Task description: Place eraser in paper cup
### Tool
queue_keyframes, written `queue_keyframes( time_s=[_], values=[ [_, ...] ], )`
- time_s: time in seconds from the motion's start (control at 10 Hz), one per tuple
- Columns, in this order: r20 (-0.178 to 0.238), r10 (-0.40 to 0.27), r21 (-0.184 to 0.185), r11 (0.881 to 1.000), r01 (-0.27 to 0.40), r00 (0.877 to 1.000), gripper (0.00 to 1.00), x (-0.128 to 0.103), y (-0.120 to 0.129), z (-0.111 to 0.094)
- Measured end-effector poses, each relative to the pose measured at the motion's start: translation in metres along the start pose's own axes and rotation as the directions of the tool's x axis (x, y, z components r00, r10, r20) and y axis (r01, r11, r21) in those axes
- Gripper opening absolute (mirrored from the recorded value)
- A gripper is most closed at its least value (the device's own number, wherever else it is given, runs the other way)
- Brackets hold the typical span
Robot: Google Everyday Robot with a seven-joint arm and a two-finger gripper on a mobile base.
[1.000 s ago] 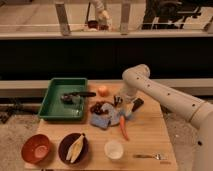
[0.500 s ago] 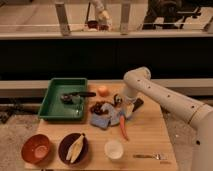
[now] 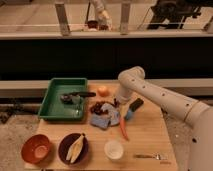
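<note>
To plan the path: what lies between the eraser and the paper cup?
In the camera view, the carrot lies between the eraser and the paper cup; the gripper is low beside the eraser.

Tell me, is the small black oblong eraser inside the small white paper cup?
No, the eraser lies on the wooden table beside the gripper, and the paper cup stands apart near the front edge.

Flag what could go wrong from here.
1. The hand is low, just left of the eraser, over the cloth and close to the carrot. Closing there might catch those instead.
2. The cup is narrow and stands beyond the carrot, nearer the table's front. A slightly off drop could miss or tip it.
</note>
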Motion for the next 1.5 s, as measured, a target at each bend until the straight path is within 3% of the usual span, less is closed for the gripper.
queue_keyframes(
  time_s=[0.6,1.1,1.5],
  values=[
    [-0.022,0.017,0.003,1.0,-0.017,1.0,0.8,0.057,0.005,-0.016],
    [-0.034,0.026,0.007,1.0,-0.026,0.999,0.8,0.061,-0.005,-0.015],
    [-0.056,0.052,0.038,0.998,-0.05,0.997,0.8,0.07,-0.008,-0.013]
  ],
)
